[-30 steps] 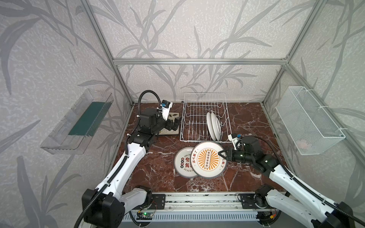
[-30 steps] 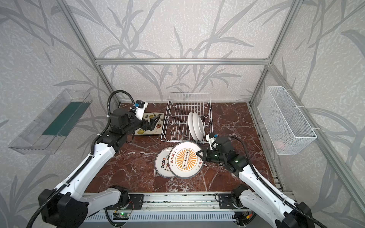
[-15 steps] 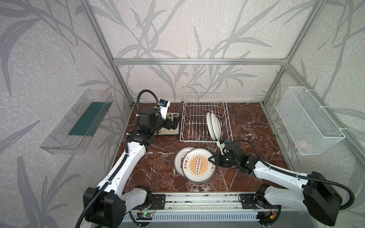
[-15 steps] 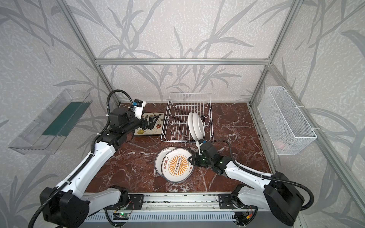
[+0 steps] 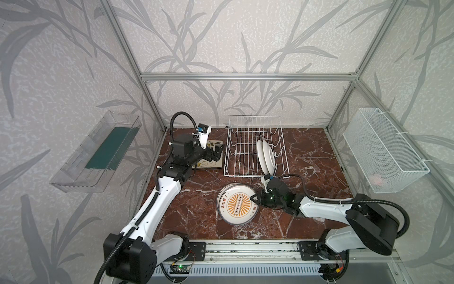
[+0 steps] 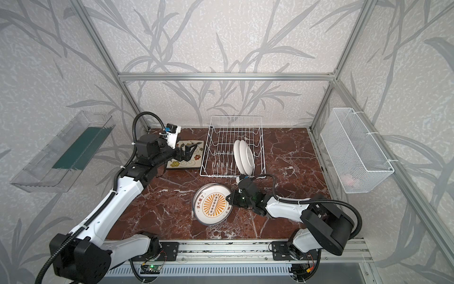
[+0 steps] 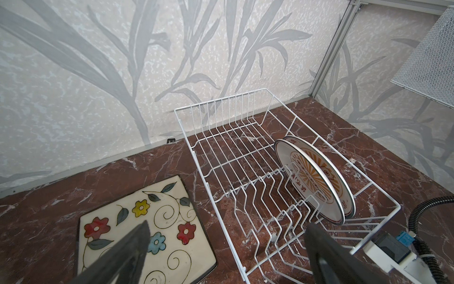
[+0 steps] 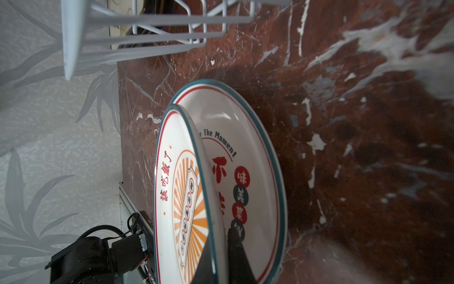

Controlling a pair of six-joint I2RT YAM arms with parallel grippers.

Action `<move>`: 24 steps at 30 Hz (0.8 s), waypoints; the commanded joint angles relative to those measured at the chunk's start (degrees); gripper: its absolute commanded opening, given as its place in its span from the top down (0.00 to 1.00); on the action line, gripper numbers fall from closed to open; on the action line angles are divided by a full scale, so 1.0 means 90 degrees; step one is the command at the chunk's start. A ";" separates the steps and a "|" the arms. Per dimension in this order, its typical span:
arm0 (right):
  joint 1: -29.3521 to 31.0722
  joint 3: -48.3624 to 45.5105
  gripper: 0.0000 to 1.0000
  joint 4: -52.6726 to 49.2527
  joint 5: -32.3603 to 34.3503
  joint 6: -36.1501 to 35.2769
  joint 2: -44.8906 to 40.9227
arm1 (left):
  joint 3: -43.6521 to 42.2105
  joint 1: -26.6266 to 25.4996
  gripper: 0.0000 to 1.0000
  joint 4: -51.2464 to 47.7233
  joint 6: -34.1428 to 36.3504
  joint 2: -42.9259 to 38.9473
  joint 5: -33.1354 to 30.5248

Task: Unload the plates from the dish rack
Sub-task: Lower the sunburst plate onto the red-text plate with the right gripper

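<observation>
two round plates (image 5: 266, 157) stand on edge in the dish rack (image 5: 254, 117) in both top views, near its front right corner. in front of the rack the right hand (image 5: 254, 198) is clamped on the rim of a sunburst plate (image 5: 237, 205), which lies over a lower plate (image 5: 233, 190) on the bench (image 5: 319, 159). the left hand (image 6: 188, 150), spread wide, hovers over a square plate (image 6: 194, 162) lying left of the rack. in the left wrist view the left hand (image 7: 227, 223) gapes above the square plate (image 7: 137, 221), the dish rack (image 7: 221, 147) just beside it. in the right wrist view the sunburst plate (image 8: 177, 196) is tilted, its gripped side raised off the lower plate (image 8: 258, 172).
</observation>
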 commanded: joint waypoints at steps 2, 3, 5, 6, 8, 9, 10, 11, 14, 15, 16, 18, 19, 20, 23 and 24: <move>0.0145 0.0169 0.99 0.0755 0.0173 0.0431 0.0222 | -0.0067 0.0058 0.01 -0.0100 -0.0079 -0.0145 0.0077; 0.0171 0.0179 0.97 0.0766 0.0178 0.0451 0.0271 | -0.0071 0.0060 0.01 -0.0096 -0.0081 -0.0138 0.0068; 0.0204 0.0190 0.95 0.0760 0.0218 0.0452 0.0317 | -0.0065 0.0058 0.01 -0.0110 -0.0082 -0.0130 0.0058; 0.0206 0.0179 0.95 0.0722 0.0257 0.0460 0.0308 | -0.0051 0.0058 0.01 -0.0141 -0.0083 -0.0121 0.0064; 0.0206 0.0134 0.92 0.0696 0.0363 0.0467 0.0266 | -0.0053 0.0058 0.01 -0.0142 -0.0074 -0.0120 0.0077; 0.0206 0.0108 0.91 0.0660 0.0422 0.0475 0.0234 | -0.0054 0.0058 0.01 -0.0144 -0.0082 -0.0110 0.0063; 0.0201 0.0093 0.90 0.0619 0.0496 0.0470 0.0188 | -0.0044 0.0058 0.01 -0.0142 -0.0078 -0.0101 0.0063; 0.0206 0.0067 0.89 0.0584 0.0531 0.0475 0.0168 | -0.0040 0.0058 0.01 -0.0151 -0.0077 -0.0092 0.0064; 0.0206 0.0031 0.80 0.0459 0.0574 0.0461 0.0114 | -0.0035 0.0058 0.01 -0.0161 -0.0091 -0.0067 0.0061; 0.0206 0.0040 0.78 0.0411 0.0560 0.0451 0.0104 | -0.0026 0.0055 0.01 -0.0171 -0.0093 -0.0053 0.0063; 0.0206 0.0042 0.77 0.0379 0.0527 0.0446 0.0111 | -0.0025 0.0058 0.01 -0.0179 -0.0093 -0.0045 0.0063; 0.0203 0.0060 0.75 0.0313 0.0453 0.0420 0.0122 | -0.0008 0.0058 0.01 -0.0175 -0.0093 -0.0037 0.0064; 0.0206 0.0072 0.74 0.0282 0.0412 0.0402 0.0128 | -0.0012 0.0058 0.01 -0.0176 -0.0093 -0.0024 0.0070; 0.0206 0.0091 0.74 0.0253 0.0373 0.0394 0.0133 | -0.0003 0.0058 0.01 -0.0181 -0.0093 -0.0016 0.0053; 0.0204 0.0131 0.69 0.0143 0.0282 0.0348 0.0162 | -0.0003 0.0058 0.01 -0.0214 -0.0086 -0.0023 0.0053; 0.0206 0.0153 0.67 0.0090 0.0243 0.0314 0.0152 | 0.0006 0.0059 0.01 -0.0215 -0.0093 -0.0021 0.0053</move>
